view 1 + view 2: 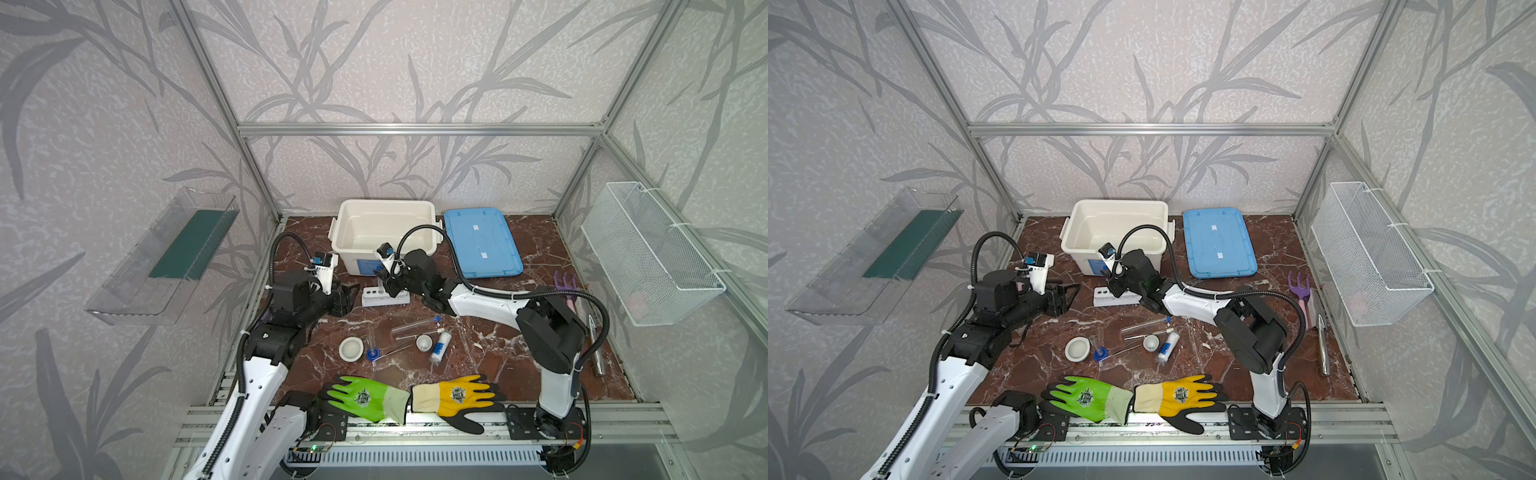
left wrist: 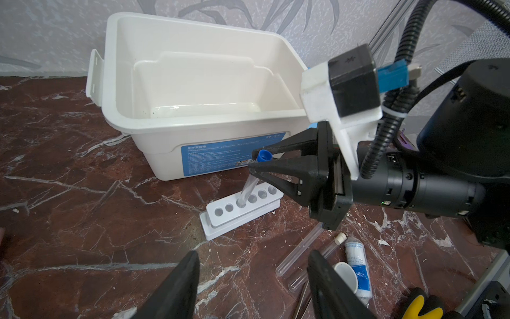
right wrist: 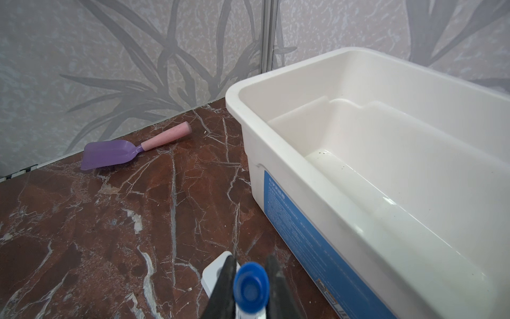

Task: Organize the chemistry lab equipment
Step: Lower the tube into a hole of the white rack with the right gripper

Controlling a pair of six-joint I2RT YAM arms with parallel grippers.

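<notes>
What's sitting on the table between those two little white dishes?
Both top views show a blue-based clear cylinder and thin metal tweezers between the larger dish and the smaller dish.

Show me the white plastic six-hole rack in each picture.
Top view: white plastic six-hole rack mid-table, before the blue-labelled white plastic bin.
Top view: rack, same spot.
Left wrist: before the bin, blue-capped clear tube in one hole.
Right wrist: probably the white corner beside the tube's cap.
Landmark: the bin.

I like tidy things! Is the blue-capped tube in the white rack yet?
Partly in: the blue-capped tube leans, bottom tip in a hole of the rack, jaws of the right gripper shut on it.
</notes>
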